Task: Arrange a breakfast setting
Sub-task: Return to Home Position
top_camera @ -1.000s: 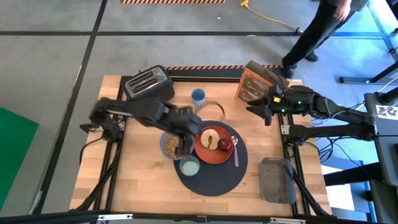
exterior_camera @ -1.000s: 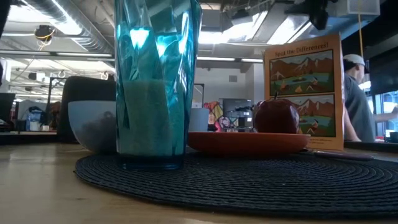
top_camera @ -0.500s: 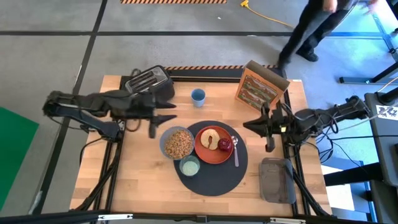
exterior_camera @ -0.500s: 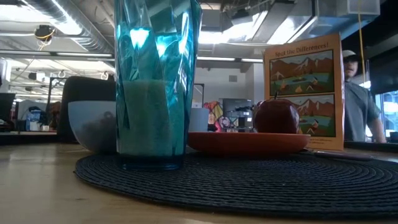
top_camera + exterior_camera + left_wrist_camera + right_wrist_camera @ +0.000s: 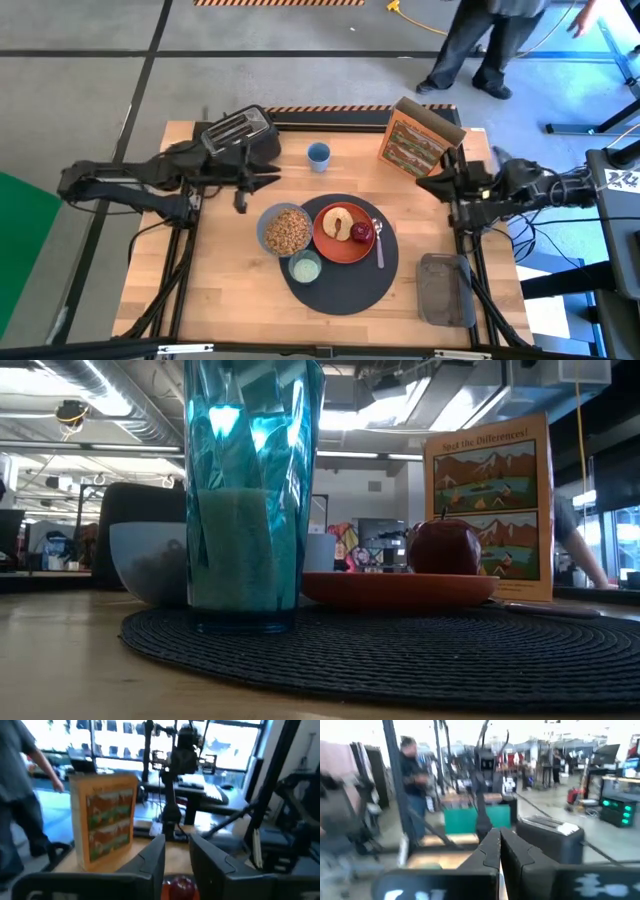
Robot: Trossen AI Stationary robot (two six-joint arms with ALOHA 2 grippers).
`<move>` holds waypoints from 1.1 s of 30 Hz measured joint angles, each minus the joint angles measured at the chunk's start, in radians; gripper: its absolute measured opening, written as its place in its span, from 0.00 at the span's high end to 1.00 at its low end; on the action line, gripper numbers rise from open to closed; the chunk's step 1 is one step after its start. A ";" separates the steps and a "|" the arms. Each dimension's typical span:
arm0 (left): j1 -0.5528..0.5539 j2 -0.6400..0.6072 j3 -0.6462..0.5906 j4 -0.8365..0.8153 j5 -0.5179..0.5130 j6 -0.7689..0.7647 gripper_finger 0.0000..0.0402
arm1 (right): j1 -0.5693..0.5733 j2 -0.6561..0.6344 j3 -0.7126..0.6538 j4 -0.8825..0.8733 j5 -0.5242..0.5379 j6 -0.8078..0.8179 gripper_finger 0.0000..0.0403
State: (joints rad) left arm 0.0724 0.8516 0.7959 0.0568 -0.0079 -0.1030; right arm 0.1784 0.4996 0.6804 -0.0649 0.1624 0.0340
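Bowl (image 5: 263,229) holds cereal (image 5: 287,232); plate (image 5: 343,251) holds bagel half (image 5: 338,219), apple (image 5: 361,233)

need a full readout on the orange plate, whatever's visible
The orange plate is round, shallow and smooth, with a low flared rim in the low view; the material can't be told. It lies flat on the far half of the dark woven mat. It carries a bagel half and a red apple on the bagel's right. The cereal-filled bowl sits close on its left and the spoon lies along its right edge; whether either touches it can't be told.
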 joint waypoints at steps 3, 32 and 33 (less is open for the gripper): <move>0.046 0.034 0.002 0.059 0.070 -0.015 0.82 | -0.055 0.024 -0.003 -0.031 -0.059 -0.007 1.00; 0.087 -0.369 -0.405 -0.106 0.083 0.236 1.00 | -0.094 -0.288 -0.483 0.158 -0.130 0.162 1.00; 0.088 -0.381 -0.436 -0.072 0.083 0.227 1.00 | -0.094 -0.290 -0.484 0.158 -0.130 0.142 1.00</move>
State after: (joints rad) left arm 0.1602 0.4710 0.3600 -0.0148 0.0753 0.1239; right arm 0.0845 0.2095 0.1959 0.0933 0.0322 0.1765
